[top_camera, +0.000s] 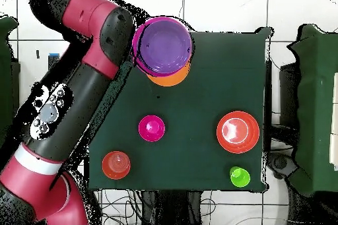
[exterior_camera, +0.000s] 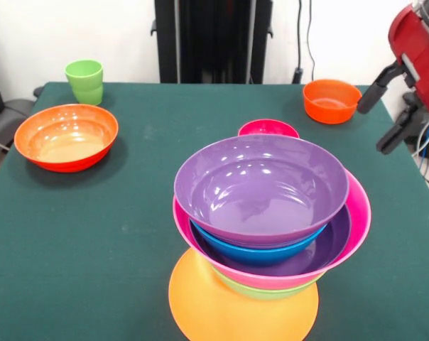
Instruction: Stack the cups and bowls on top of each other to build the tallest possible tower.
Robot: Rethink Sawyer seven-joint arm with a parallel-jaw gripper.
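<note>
The tower [exterior_camera: 264, 213] stands at the table's near edge. Its base is an upturned orange bowl [exterior_camera: 221, 312]; on it are green, pink, purple and blue bowls, with a purple bowl [exterior_camera: 261, 186] on top. It also shows in the overhead view [top_camera: 163, 43]. A small magenta bowl [exterior_camera: 268, 128] sits just behind it. A large red-orange bowl [exterior_camera: 65, 136] and the light-green cup [exterior_camera: 84, 81] are at the far left, and a small red-orange bowl [exterior_camera: 332, 99] is at the far right. My gripper [exterior_camera: 372, 128] is at the right edge, in the air to the right of the tower, open and empty.
The red arm [top_camera: 92, 51] runs along the table's left side in the overhead view, close to the tower. The green table [exterior_camera: 94, 234] has bare cloth at the near left. A black pedestal [exterior_camera: 211, 39] stands behind the far edge.
</note>
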